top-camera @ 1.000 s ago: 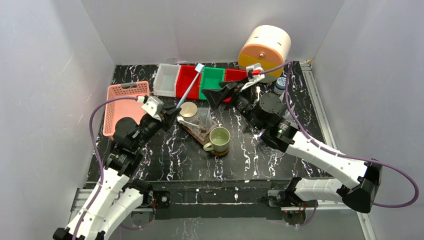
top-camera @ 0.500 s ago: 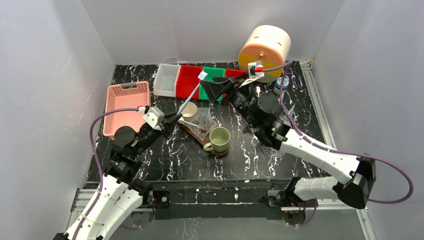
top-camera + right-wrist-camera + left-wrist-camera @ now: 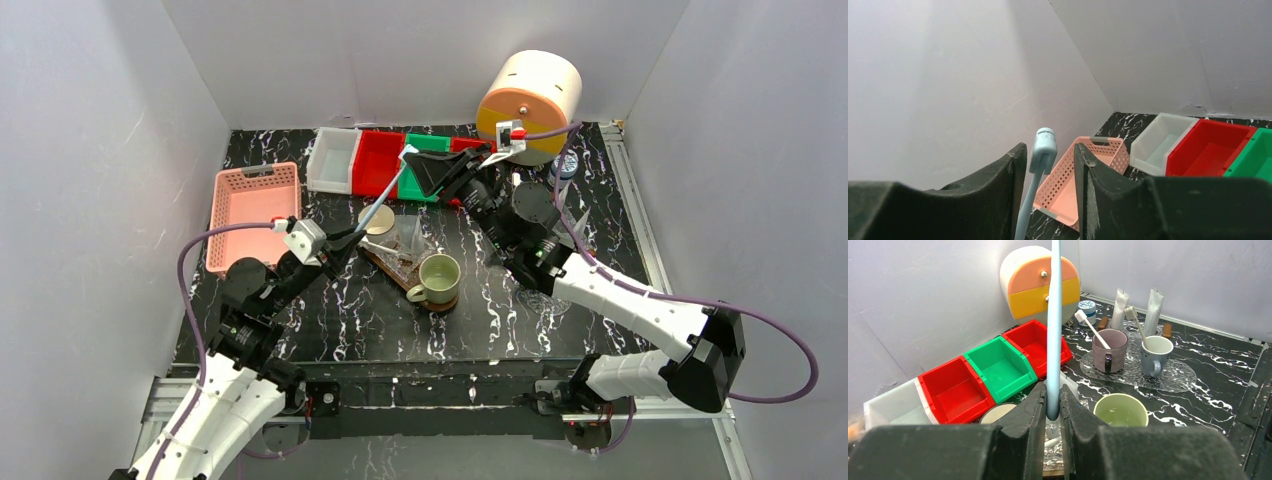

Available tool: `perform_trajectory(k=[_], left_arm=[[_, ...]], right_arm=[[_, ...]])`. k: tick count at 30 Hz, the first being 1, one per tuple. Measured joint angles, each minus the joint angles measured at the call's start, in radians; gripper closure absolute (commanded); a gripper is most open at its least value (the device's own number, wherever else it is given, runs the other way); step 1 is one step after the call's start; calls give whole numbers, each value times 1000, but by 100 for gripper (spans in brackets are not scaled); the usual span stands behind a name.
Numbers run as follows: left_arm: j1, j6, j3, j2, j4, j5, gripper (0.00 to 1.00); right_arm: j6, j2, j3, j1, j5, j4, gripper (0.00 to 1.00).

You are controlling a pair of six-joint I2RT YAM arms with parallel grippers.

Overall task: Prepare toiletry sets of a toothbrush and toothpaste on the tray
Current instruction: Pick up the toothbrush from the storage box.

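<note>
Slim pale-blue toothbrush is pinched in the left gripper, head sitting between the right gripper's parted jaws.

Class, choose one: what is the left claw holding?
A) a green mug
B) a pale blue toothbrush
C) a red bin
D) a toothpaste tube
B: in the left wrist view the left claw is shut on the handle of the toothbrush, which sticks up from between its fingers.
</note>
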Motion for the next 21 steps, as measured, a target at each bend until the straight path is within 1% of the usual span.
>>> perform_trajectory(k=[6,10,12,13,16,18,19,20,21], left_arm=[[0,-8,-13,1,14,16,100],[0,-12,-14,1,19,19,100],[0,-12,-14,1,19,19,100],[0,-13,-16,0,19,18,100],[0,-14,-18,0,19,18,100],[0,-16,-24,0,21,18,95],[0,-16,-28,0,21,18,91],[0,-16,-31,0,20,16,86],[0,-16,-31,-1,19,12,78]], right_arm=[[23,6,0,-10,-16,34,63],[35,26,0,-12,-34,48,66],[43,34,0,-16,-42,48,69],[50,37,0,-17,-47,50,72],[70,39,0,-20,-63,53,87],[75,39,0,-21,-72,56,96],[74,39,0,-22,-76,55,99],[74,39,0,-22,-82,53,99],[71,39,0,-23,-86,53,99]])
